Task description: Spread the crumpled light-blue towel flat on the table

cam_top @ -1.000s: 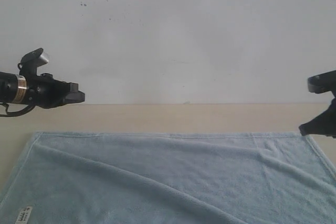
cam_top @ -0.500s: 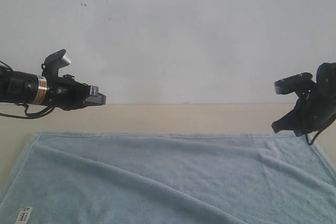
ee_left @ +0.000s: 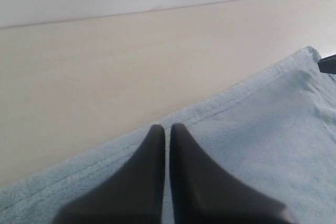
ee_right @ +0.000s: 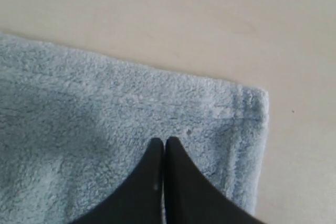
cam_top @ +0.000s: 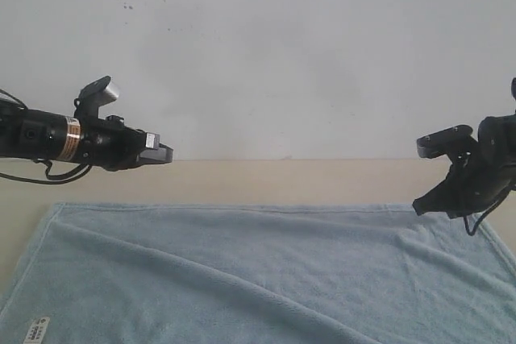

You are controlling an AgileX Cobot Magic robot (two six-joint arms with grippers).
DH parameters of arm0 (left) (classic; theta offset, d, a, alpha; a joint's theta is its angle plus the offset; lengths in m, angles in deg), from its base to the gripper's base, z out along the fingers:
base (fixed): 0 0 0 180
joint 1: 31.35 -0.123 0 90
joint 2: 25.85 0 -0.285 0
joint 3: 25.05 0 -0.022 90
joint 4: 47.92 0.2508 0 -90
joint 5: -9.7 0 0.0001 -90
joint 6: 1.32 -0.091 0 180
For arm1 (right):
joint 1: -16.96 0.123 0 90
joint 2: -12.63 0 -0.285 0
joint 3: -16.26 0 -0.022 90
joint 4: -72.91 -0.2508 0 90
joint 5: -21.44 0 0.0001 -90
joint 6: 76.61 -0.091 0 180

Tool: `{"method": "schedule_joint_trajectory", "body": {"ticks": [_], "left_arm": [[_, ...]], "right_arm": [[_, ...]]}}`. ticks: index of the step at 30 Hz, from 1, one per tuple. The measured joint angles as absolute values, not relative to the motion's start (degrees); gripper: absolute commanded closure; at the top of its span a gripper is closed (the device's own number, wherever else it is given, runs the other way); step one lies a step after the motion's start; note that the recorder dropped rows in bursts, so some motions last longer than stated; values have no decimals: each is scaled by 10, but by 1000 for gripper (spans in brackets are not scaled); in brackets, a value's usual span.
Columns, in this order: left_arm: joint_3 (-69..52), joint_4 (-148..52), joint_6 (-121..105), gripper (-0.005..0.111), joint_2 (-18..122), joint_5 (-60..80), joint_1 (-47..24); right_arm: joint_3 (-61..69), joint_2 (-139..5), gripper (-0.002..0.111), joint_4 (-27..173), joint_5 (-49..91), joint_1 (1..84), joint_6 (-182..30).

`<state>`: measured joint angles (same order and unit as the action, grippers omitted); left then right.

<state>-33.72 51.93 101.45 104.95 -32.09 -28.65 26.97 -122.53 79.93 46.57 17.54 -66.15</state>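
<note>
The light-blue towel (cam_top: 266, 271) lies spread over the beige table (cam_top: 282, 179), with a long diagonal wrinkle across its middle and a white label (cam_top: 35, 329) at the near left corner. My left gripper (cam_top: 165, 153) hangs shut above the table, just beyond the towel's far hem. In the left wrist view its gripper (ee_left: 167, 128) is shut and empty over the hemmed towel (ee_left: 262, 124) edge. My right gripper (cam_top: 418, 207) is low over the far right corner. In the right wrist view that gripper (ee_right: 164, 141) is shut, nothing held, above the towel (ee_right: 105, 119) corner.
A plain white wall (cam_top: 282, 54) stands behind the table. A bare strip of table (ee_left: 105, 66) runs beyond the towel's far edge. The tip of the right arm (ee_left: 328, 64) shows in the left wrist view.
The left arm has reached further right, toward the middle. The right arm has come in from the right edge to hover over the towel's far right corner. The towel has not moved.
</note>
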Motion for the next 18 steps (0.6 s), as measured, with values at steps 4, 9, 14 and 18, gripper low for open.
{"method": "schedule_joint_trajectory", "body": {"ticks": [4, 9, 14, 18], "left_arm": [[-337, 519, 1015, 103, 1050, -325, -282], [-337, 519, 1015, 103, 1050, -337, -278], [-332, 519, 1015, 103, 1050, -347, -276], [-313, 519, 1015, 103, 1050, -348, -276]], "right_arm": [[279, -1240, 109, 810, 465, 175, -662], [306, -1258, 109, 813, 473, 167, -679], [327, -1270, 109, 816, 486, 140, -694], [347, -1277, 109, 818, 489, 125, -694]]}}
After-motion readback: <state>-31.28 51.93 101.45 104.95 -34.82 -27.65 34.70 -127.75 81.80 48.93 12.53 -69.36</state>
